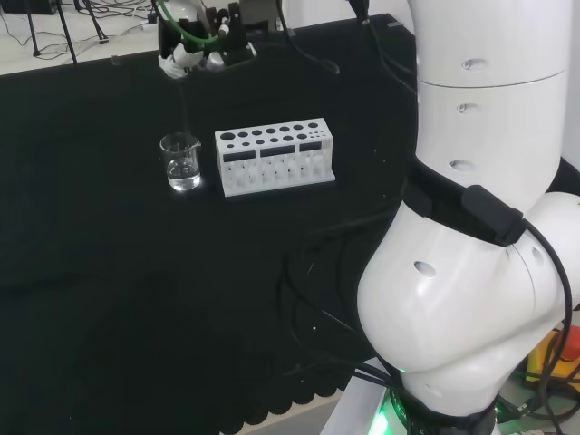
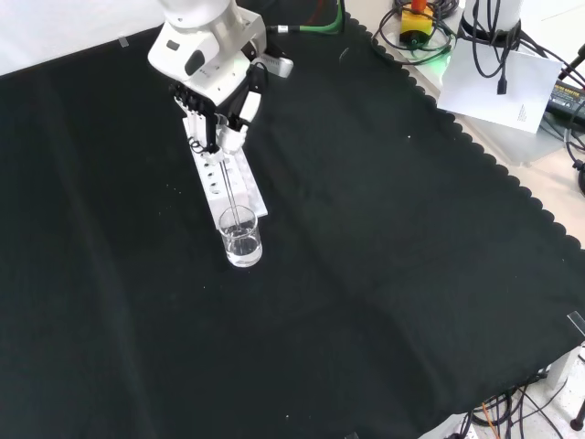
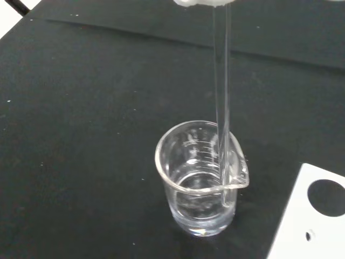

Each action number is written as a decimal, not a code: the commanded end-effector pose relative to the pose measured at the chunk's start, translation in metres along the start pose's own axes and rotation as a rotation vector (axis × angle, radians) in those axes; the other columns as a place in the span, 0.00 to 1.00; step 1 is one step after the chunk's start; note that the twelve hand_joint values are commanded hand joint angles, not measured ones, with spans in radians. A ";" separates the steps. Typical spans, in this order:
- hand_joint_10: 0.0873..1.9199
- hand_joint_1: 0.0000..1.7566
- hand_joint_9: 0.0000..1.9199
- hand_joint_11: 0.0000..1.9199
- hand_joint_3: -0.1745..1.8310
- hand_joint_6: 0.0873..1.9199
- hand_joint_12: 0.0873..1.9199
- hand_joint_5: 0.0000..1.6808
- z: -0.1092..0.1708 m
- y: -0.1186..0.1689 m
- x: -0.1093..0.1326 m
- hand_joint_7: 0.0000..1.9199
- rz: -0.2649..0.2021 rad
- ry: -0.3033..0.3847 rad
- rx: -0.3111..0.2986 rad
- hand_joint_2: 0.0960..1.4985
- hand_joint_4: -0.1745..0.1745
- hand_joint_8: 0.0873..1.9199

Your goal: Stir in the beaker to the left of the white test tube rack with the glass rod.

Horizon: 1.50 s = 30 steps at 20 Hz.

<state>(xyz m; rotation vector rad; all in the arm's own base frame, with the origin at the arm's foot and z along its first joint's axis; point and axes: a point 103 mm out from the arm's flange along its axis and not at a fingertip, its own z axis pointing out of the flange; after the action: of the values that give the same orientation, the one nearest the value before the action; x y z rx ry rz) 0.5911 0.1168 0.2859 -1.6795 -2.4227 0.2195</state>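
A small clear glass beaker [image 1: 181, 161] [image 2: 242, 241] [image 3: 202, 178] with a little clear liquid stands on the black cloth, just left of the white test tube rack [image 1: 275, 156] in the head view. The hand [image 1: 192, 56] [image 2: 218, 119] hangs above the beaker, its fingers curled round the top of a thin glass rod [image 1: 185, 104] [image 2: 228, 194] [image 3: 221, 102]. The rod hangs nearly upright. In the wrist view its lower end is inside the beaker, close to the spout side and down in the liquid.
The white test tube rack [image 2: 228, 187] [image 3: 310, 216] stands right beside the beaker. The arm's big white links [image 1: 471, 227] rise at the right of the head view. Cables and papers lie past the cloth's scalloped edge [image 2: 475, 146] in the front view.
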 end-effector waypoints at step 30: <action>0.35 0.75 0.84 0.89 0.00 0.12 0.19 0.74 0.003 0.021 0.035 0.66 -0.088 -0.034 0.015 0.71 0.00 0.42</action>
<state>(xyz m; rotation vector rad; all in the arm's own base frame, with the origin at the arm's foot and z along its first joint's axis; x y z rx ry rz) 0.5863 0.1386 0.2823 -1.6164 -2.4665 0.2608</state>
